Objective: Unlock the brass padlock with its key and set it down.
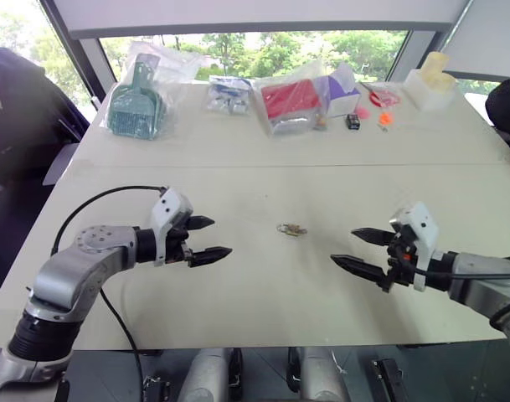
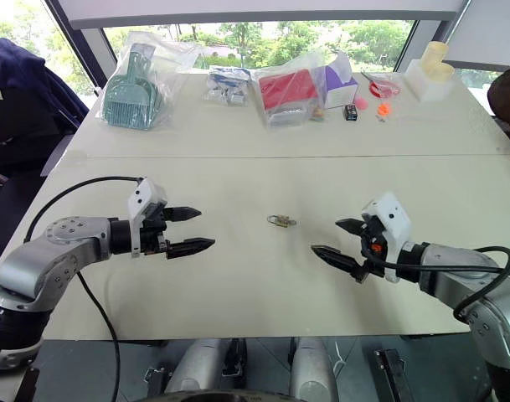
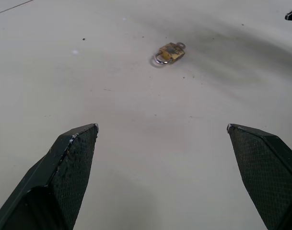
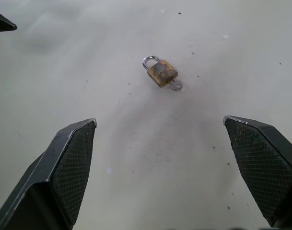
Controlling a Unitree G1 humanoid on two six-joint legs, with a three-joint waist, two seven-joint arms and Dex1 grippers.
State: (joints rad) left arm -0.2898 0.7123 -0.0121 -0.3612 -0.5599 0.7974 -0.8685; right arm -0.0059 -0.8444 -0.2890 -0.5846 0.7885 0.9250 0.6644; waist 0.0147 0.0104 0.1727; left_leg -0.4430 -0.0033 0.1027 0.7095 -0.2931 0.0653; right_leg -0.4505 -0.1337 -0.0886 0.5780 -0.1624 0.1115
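Brass padlock (image 4: 161,72) lies flat mid-table (image 1: 263,318), shackle closed, its key seemingly in the keyhole. Left hand (image 1: 206,239) hovers spread nearer the left edge; right hand (image 1: 361,249) hovers spread nearer the right. Neither touches it, so unlocking appears not yet begun.
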